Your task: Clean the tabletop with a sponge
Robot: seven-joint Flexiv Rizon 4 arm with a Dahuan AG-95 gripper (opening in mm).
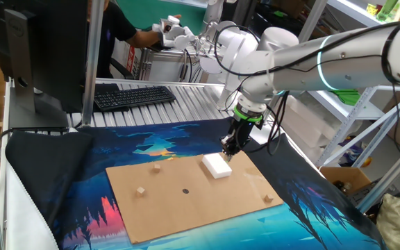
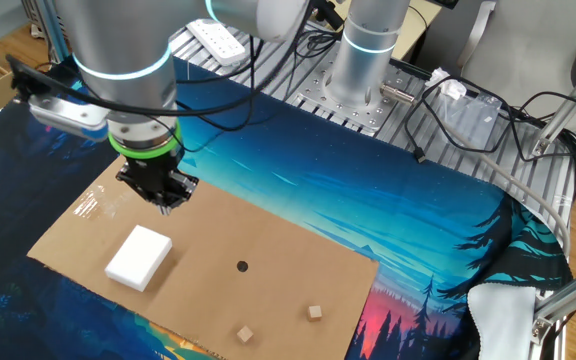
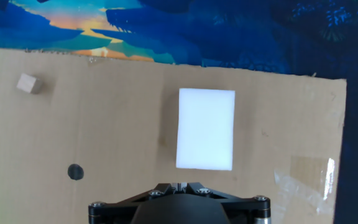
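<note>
The white sponge [image 1: 216, 165] lies flat on the tan tabletop board [image 1: 186, 208], near its far right edge. It also shows in the other fixed view [image 2: 139, 258] and in the hand view [image 3: 206, 129]. My gripper [image 1: 228, 148] hangs a little above the board just beside the sponge, apart from it. It also shows in the other fixed view [image 2: 168, 205]. In the hand view its jaws stand together with nothing between them [image 3: 179, 185]. A dark spot [image 3: 74, 172] and a small tan cube [image 3: 28, 83] lie on the board [image 3: 104, 124].
More tan cubes [image 1: 141, 191] [image 1: 268, 199] sit on the board. The blue-and-pink cloth [image 1: 68, 180] surrounds it. A keyboard [image 1: 134, 96] and a monitor [image 1: 40, 55] stand at the back left. Clear tape [image 3: 306, 174] lies on the board near its right edge.
</note>
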